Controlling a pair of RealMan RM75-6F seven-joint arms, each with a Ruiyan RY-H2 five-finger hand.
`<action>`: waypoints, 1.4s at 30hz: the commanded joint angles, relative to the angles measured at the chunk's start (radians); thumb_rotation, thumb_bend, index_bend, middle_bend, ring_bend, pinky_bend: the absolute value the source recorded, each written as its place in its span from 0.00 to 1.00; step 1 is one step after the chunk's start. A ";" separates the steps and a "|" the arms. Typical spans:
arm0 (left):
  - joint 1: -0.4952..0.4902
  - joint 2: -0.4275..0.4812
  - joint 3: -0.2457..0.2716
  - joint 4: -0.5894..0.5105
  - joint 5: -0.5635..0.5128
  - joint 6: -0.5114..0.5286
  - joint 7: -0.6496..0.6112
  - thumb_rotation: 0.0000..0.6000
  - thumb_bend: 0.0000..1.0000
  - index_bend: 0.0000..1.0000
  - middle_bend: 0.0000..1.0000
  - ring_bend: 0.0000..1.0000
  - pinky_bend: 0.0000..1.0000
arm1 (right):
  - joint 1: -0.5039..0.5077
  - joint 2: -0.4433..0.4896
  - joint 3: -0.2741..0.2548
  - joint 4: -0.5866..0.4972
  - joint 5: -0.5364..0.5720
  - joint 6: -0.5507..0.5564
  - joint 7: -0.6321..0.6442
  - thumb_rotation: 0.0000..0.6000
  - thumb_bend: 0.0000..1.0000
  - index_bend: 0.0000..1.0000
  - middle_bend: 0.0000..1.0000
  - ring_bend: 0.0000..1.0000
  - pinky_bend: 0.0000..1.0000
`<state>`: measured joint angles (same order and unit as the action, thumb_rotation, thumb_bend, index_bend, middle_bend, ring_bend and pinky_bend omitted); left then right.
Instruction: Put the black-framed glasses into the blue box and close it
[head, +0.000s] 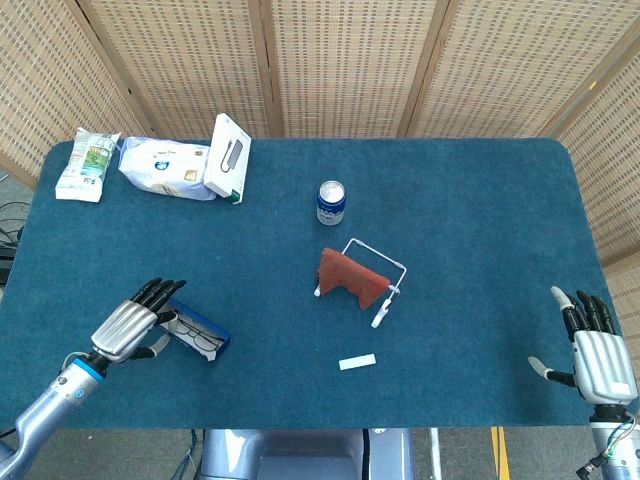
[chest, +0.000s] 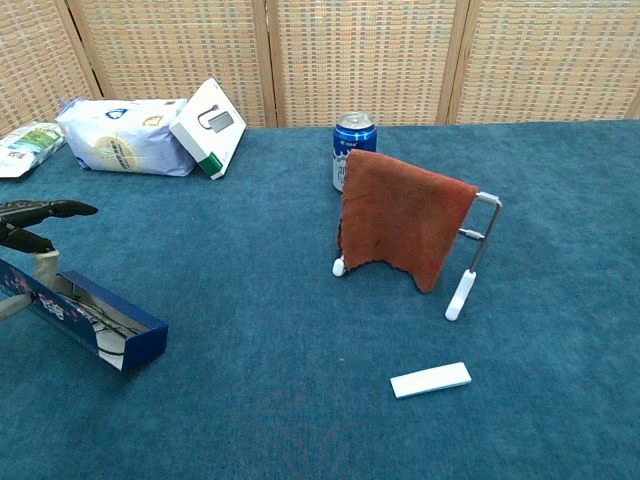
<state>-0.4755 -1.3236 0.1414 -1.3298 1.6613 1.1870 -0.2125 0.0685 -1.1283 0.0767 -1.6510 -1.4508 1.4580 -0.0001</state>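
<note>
The towel rack (head: 378, 283) near the middle of the blue table (head: 470, 240) serves as the landmark; a rust-red cloth (chest: 400, 228) hangs over its bar. Well to the left of the rack and nearer the front edge, the left hand (head: 128, 326) has its dark fingertips (head: 160, 290) on the left end of the blue box (head: 197, 334). In the chest view the same left hand (chest: 22, 222) shows only as dark fingers at the frame's left edge, over the left end of the blue box (chest: 85, 322), whose lid is half raised. Inside, thin dark wire of the black-framed glasses (head: 203, 338) shows through the gap; in the chest view the black-framed glasses (chest: 100, 318) are only faintly visible. The hand appears to be gripping the box end, though the exact contact is hard to make out from either view.

Far to the right of the rack, at the front right corner, the right hand (head: 598, 352) hovers with fingers straight and spread apart, holding nothing.

Just behind the rack stands a blue can (head: 331, 202). In front of it, slightly left, lies a small white strip (head: 357, 362). Well behind and to the left of the rack, a white box (head: 228, 157) leans against a pale pouch (head: 165, 167), with a green-and-white packet (head: 88, 165) further left.
</note>
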 joint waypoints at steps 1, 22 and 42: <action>-0.029 -0.005 -0.015 -0.018 -0.028 -0.059 -0.010 1.00 0.47 0.74 0.00 0.00 0.00 | 0.000 0.000 0.000 0.000 0.000 0.000 0.000 1.00 0.13 0.00 0.16 0.00 0.00; -0.072 -0.081 -0.068 -0.004 -0.116 -0.188 0.049 1.00 0.45 0.43 0.00 0.00 0.00 | 0.000 0.001 -0.001 0.002 -0.001 0.000 0.005 1.00 0.13 0.00 0.17 0.00 0.00; -0.101 0.042 -0.053 -0.103 -0.041 -0.169 0.019 1.00 0.22 0.00 0.00 0.00 0.00 | 0.000 0.002 0.000 0.000 0.001 -0.002 0.005 1.00 0.13 0.00 0.17 0.00 0.00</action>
<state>-0.5592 -1.3230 0.0722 -1.3926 1.5978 1.0391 -0.1948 0.0686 -1.1266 0.0763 -1.6514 -1.4500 1.4558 0.0046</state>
